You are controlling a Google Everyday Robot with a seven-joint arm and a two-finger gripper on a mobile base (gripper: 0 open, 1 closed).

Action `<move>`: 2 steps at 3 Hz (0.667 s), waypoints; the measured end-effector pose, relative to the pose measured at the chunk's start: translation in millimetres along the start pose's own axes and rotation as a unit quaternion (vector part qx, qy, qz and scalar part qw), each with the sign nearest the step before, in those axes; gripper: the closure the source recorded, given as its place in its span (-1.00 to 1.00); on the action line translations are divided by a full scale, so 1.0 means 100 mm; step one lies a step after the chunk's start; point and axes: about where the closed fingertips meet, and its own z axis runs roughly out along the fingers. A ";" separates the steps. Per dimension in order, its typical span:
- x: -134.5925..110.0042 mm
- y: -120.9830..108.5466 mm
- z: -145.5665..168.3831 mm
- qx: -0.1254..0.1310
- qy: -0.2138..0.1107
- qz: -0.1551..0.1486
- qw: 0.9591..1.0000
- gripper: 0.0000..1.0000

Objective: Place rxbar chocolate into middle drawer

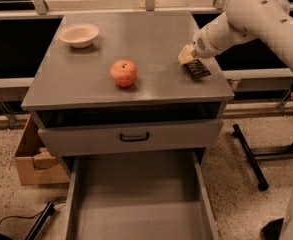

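The rxbar chocolate (198, 69), a small flat bar in a black wrapper, is held just above the gray cabinet top (136, 44), near its right edge. My gripper (188, 55) is right at the bar's far end, gripping it, on the end of the white arm that reaches in from the upper right. The middle drawer (136, 199) is pulled wide open below, with a bare gray floor. The drawer front with a black handle (134, 137) above it is almost closed.
A red-orange apple (123, 73) sits mid-top and a white bowl (78, 34) at the back left. A cardboard box (33, 161) stands on the floor at left, a cable (16, 221) lies by it, and a black stand leg (248, 156) is at right.
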 end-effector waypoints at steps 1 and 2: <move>-0.17 0.09 -0.49 0.017 -0.031 -0.028 0.999 1.00; -0.17 0.24 -0.98 0.020 -0.059 -0.045 0.997 1.00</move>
